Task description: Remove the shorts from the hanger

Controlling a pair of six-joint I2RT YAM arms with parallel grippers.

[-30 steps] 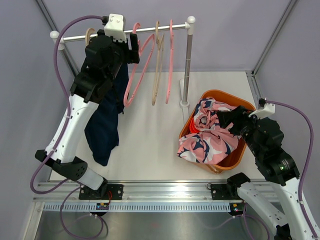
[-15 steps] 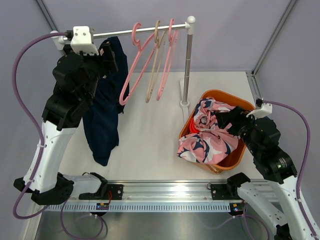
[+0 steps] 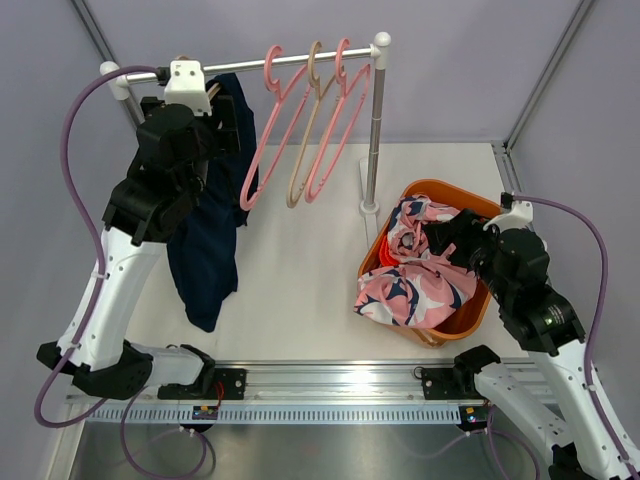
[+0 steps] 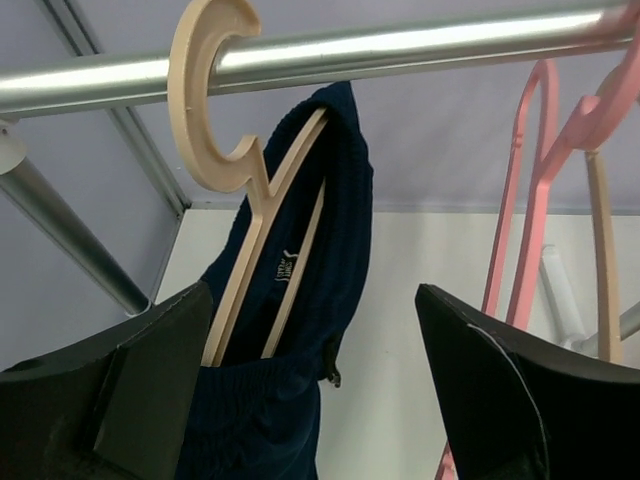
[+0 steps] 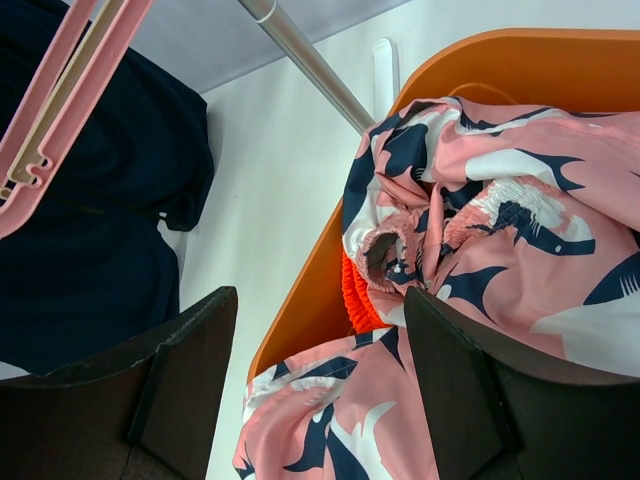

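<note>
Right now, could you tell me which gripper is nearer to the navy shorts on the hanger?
Left. The left gripper is at the rail beside the navy shorts; the right gripper hovers over the orange basket.

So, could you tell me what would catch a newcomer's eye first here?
Soft dark navy shorts hang from a beige hanger at the left end of the silver rail, with the open left pincer facing them. On the right, pink navy-patterned shorts overflow an orange plastic basket.
</note>
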